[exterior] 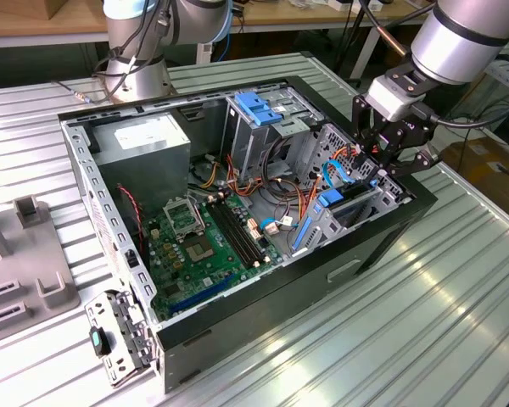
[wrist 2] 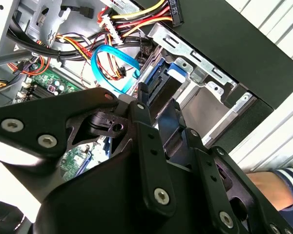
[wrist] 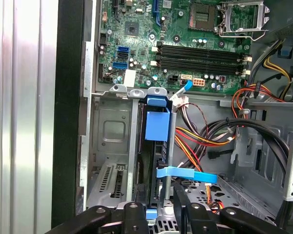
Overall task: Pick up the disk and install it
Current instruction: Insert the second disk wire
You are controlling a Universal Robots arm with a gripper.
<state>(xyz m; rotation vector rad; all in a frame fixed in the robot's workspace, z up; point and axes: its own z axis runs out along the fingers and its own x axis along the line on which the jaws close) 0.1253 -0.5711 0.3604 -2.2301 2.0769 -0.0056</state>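
The disk [wrist: 157, 126] stands on edge in a slot of the metal drive bay [wrist: 112, 131] at the front of the open computer case. It has a dark body edged by a blue carrier frame. In the exterior view the disk [exterior: 329, 203] sits low in that bay on the exterior view's right. My gripper [exterior: 380, 174] hangs just above it. In both wrist views the black fingers straddle the disk's upper edge, and my gripper [wrist: 158, 207] [wrist 2: 157, 100] looks shut on it.
Bundled power cables [wrist: 219, 131] and a blue data cable [wrist 2: 112, 63] crowd the bay's inner side. The motherboard [exterior: 204, 246], grey power supply [exterior: 144, 140] and a drive cage with a light-blue bracket [exterior: 259, 108] lie inside the case. A person's striped sleeve [wrist 2: 285, 187] is beside the case.
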